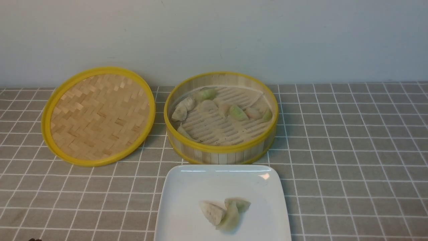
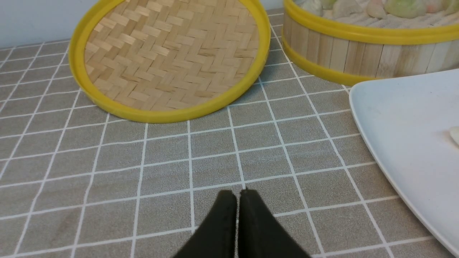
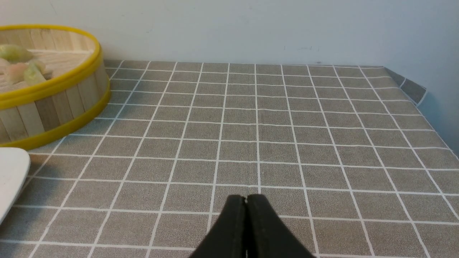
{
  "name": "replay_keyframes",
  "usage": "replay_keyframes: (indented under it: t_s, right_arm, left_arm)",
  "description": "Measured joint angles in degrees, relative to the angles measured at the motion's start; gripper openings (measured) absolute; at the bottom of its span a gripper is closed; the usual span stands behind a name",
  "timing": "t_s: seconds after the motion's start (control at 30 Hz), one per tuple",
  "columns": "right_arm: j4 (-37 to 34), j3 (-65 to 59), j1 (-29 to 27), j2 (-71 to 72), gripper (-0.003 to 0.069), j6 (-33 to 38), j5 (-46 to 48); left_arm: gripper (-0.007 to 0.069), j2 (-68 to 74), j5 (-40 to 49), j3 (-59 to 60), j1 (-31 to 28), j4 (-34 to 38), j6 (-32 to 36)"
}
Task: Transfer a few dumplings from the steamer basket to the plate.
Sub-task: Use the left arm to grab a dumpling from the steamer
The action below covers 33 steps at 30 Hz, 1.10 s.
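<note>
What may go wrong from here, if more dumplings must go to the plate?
The basket dumplings crowd together, some against the wall of the steamer basket: a grasp may drag a neighbour or bump the rim. The plate already holds leaning dumplings; another could knock them apart.
</note>
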State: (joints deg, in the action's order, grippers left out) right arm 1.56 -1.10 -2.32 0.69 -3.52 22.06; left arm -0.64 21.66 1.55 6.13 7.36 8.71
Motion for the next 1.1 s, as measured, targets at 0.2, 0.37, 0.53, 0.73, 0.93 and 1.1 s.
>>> replay_keyframes:
  t_s: [0.2, 0.37, 0.53, 0.73, 0.93, 1.1]
  right_arm:
    - [0.00, 0.00, 0.00, 0.00, -0.0007, 0.00, 0.00]
    - [0.00, 0.00, 0.00, 0.00, -0.0007, 0.00, 0.00]
    - [0.00, 0.00, 0.00, 0.00, -0.0007, 0.00, 0.00]
    - [0.00, 0.00, 0.00, 0.00, -0.0007, 0.00, 0.00]
    - [0.00, 0.00, 0.00, 0.00, -0.0007, 0.00, 0.00]
    - [0.00, 0.00, 0.00, 0.00, -0.0007, 0.00, 0.00]
  left_arm:
    - [-0.0005, 0.00, 0.00, 0.00, 0.00, 0.00, 0.00]
    - [-0.0005, 0.00, -3.24, 0.06, 0.00, 4.09, -0.76]
    - [-0.0005, 0.00, -12.26, 0.06, 0.00, 16.91, -3.47]
    - [-0.0005, 0.00, -28.27, 0.06, 0.00, 29.84, -3.96]
    - [-0.0005, 0.67, -43.57, -6.50, 0.00, 30.43, -5.67]
    - [-0.0005, 9.58, -33.66, -20.50, 0.00, 24.96, -5.67]
